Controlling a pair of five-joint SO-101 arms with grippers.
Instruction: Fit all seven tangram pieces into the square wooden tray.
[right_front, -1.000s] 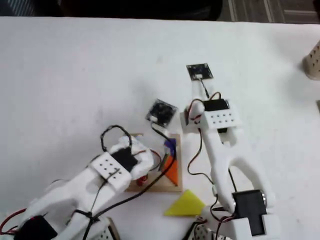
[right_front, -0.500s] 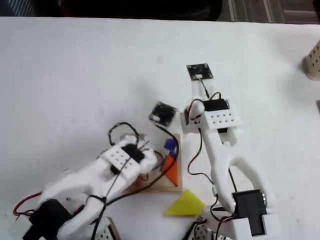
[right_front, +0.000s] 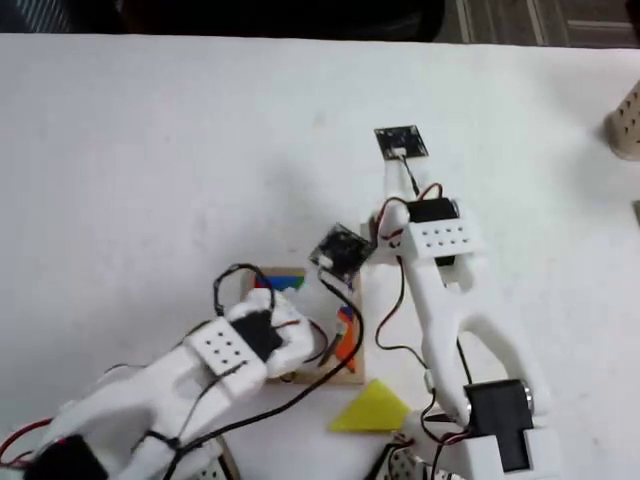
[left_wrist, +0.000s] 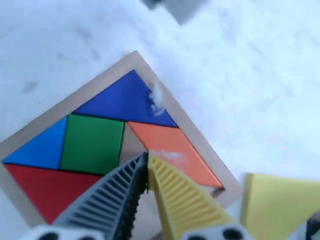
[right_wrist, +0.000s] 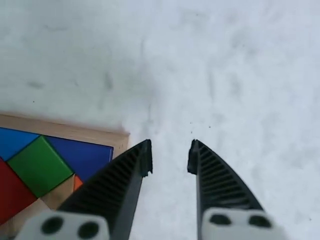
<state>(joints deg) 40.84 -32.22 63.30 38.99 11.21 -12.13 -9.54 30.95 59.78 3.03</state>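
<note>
So, quick rundown of where everything sits:

- My left gripper (left_wrist: 146, 161) is pinched closed, tips pressed together with nothing between them. It hangs over the square wooden tray (left_wrist: 65, 107), right above a strip of bare wood (left_wrist: 131, 145) between the green square (left_wrist: 92, 145) and the orange piece (left_wrist: 172, 150).
- The tray sits close to the near edge of the desk (right_wrist: 225, 75), roughly halfway along it.
- Lying flat in the tray are five pieces. The dark blue triangle (left_wrist: 127, 102) fills one corner, and the light blue triangle (left_wrist: 42, 147) is next to it, touching the green square.
- The red triangle (left_wrist: 47, 187) runs along under those last two.
- The orange piece butts up against the dark blue triangle's long side, along the tray's rim.
- The yellow triangle (left_wrist: 277, 205) lies flat on the desk outside the tray — just off the tray's corner, toward the desk's near edge.
- My right gripper (right_wrist: 170, 155) is open with a modest gap and holds nothing. It hovers over bare desk just beside the tray corner that holds the dark blue triangle.
- The two grippers are at opposite sides of the tray — left one over it, right one off it.
</note>
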